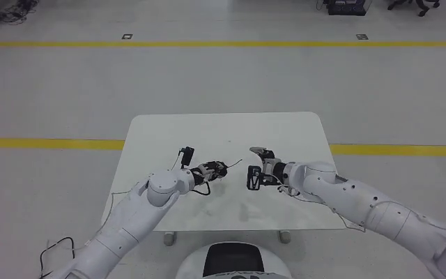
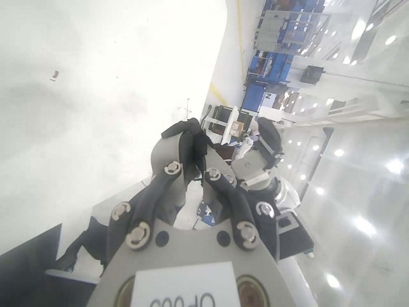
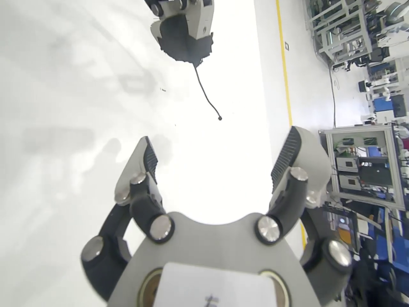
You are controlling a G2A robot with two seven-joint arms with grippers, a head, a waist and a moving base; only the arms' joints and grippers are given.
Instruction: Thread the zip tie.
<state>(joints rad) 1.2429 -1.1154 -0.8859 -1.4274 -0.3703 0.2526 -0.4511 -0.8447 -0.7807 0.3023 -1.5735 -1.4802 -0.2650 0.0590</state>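
Left pincer [image 2: 190, 130] is seen pressed together on the zip tie [image 3: 204, 92], with one end of the strap buried between its dark pads and hidden from view. From that grip the rest of the thin black strap is carried out free in the air, gently curved, toward the right pincer [image 3: 218, 158]. A small knob is made out at its free tip; whether this is the head or merely the tail seen end-on cannot be told. The right pincer is held spread wide, with nothing between its ribbed pads [image 3: 285, 154], and is faced toward the strap's free tip from near by without touching it. In the top view both pincers are found above the half of the white counter [image 1: 293, 132] nearer the robot, with the strap pointed across the gap between them.

As to progress, the pick-up is judged to be done: the zip tie is lifted off the counter and presented by one arm. No loop is seen in the strap and no end is passed through the head, so the threading itself is judged not yet begun. What is left, it is supposed, is for the free end to be taken by the right pincer, bent round and fed through the head. Fine alignment will be called for, since the strap is thin and flexible.
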